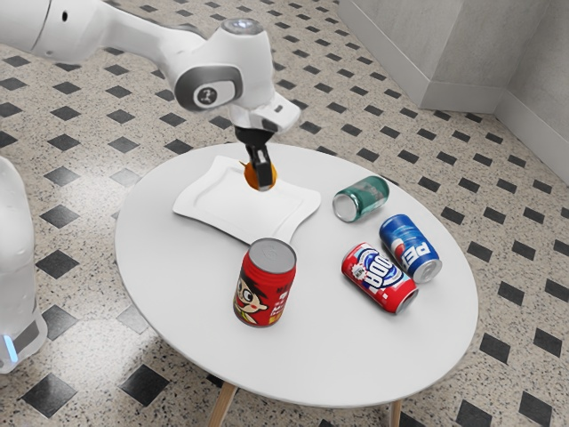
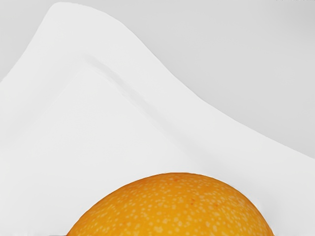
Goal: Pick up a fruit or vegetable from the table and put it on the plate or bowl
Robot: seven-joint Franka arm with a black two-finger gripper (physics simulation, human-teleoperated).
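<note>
**Orange held over the plate, release pending**

Round white table point(image 1: 178, 347): busiest on the exterior view's right. The white wavy-edged plate point(image 1: 209, 200) lies toward the far side, under the arm's reach.

Four cans:
- The red can point(image 1: 265, 285) stands upright just in front of the plate.
- The striped can point(image 1: 380, 277), blue can point(image 1: 410, 247) and green can point(image 1: 361, 197) lie on their sides, apart from the plate.

The orange point(image 1: 270, 176) hangs over the plate's far half, pinched from two sides by the gripper point(image 1: 260, 174), whose black fingers are closed to the fruit's width. In the wrist view the orange point(image 2: 170, 206) sits just under the hand, with bare plate point(image 2: 98, 137) beneath it. You cannot tell whether the fruit touches the plate yet.

Risks, as judged:
- **Drop from height:** the fruit is round and the plate shallow with a low rim. If you let go from above, it will likely bounce or roll over the edge, toward the green can or off the table.
- **Thin margin:** the orange looks nearer the far rim than the centre.
- **Retreat:** lower first, open slowly and lift straight up. A sideways retreat could nudge the fruit loose.
</note>
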